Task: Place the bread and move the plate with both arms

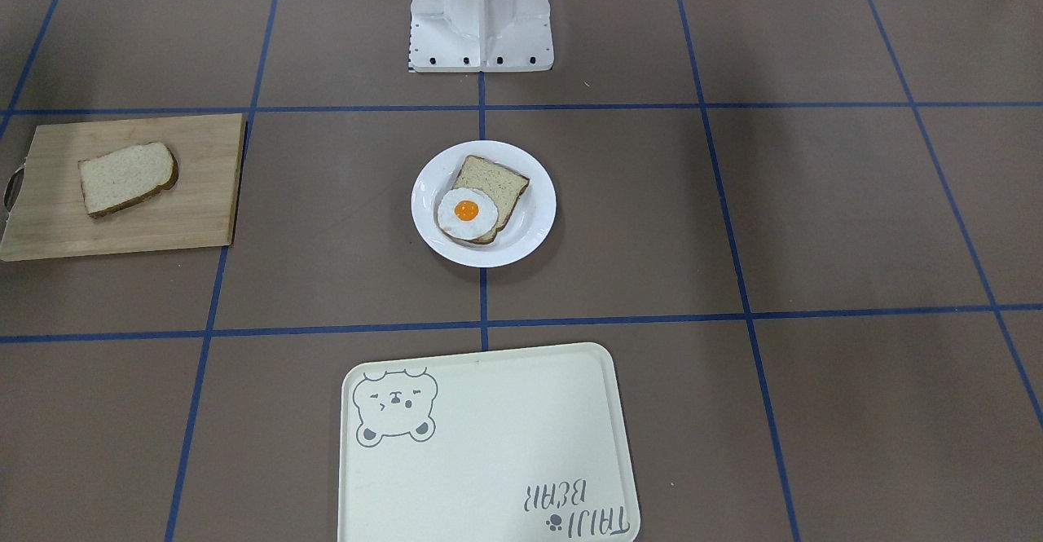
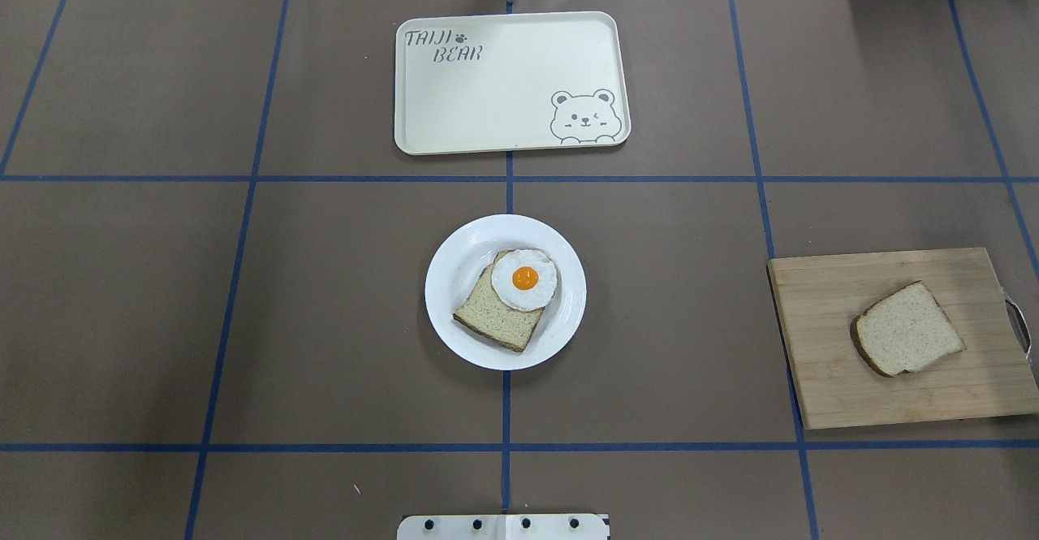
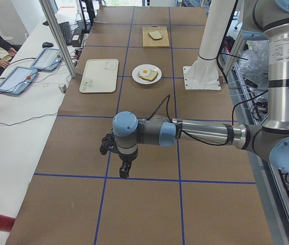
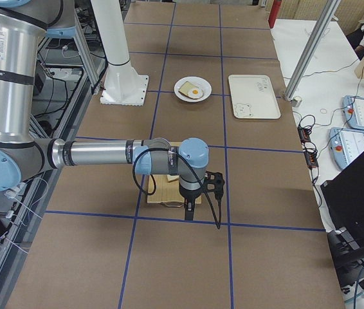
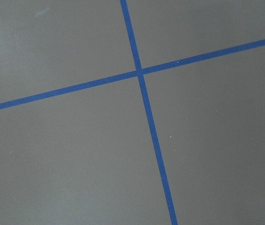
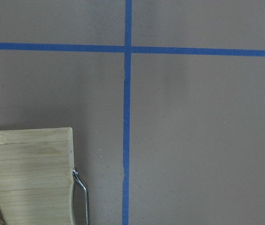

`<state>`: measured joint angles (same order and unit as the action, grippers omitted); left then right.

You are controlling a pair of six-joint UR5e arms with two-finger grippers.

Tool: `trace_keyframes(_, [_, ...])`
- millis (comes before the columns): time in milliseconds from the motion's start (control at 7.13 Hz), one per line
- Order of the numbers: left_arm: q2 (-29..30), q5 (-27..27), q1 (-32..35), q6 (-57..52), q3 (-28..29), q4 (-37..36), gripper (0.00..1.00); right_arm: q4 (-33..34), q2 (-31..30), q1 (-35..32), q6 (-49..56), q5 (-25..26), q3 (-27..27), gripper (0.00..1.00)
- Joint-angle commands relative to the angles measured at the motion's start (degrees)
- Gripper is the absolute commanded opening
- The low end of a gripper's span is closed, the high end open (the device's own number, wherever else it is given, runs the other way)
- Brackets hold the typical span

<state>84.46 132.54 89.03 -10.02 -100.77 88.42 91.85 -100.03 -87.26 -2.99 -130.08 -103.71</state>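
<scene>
The bread (image 1: 128,178), a pale slice with a brown crust, lies on a wooden cutting board (image 1: 49,208) and also shows in the overhead view (image 2: 907,330). The white plate (image 1: 534,228) sits at the table's middle (image 2: 454,276) and holds a tanner slice (image 2: 495,317) topped with a fried egg (image 2: 525,278). My left gripper (image 3: 125,172) shows only in the exterior left view, far from the plate, pointing down over bare table. My right gripper (image 4: 189,212) shows in the exterior right view, just beyond the board's edge. I cannot tell whether either is open or shut.
A cream rectangular tray (image 2: 503,85) with a bear drawing lies beyond the plate. A white post's foot stands on the plate's other side. The board's metal handle (image 6: 82,192) shows in the right wrist view. Blue tape lines grid the brown table.
</scene>
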Motion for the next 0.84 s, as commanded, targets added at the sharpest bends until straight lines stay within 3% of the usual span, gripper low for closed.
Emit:
trace_keyframes(0, [-0.2, 0.0, 0.0, 0.0, 0.0, 0.0, 0.98, 0.0, 0.1, 0.1, -0.1, 0.0, 0.0, 1.00])
trace_keyframes(701, [0.7, -0.1, 0.1, 0.1, -5.6, 0.0, 0.98, -0.3, 3.2, 0.1, -0.7, 0.0, -1.3, 1.00])
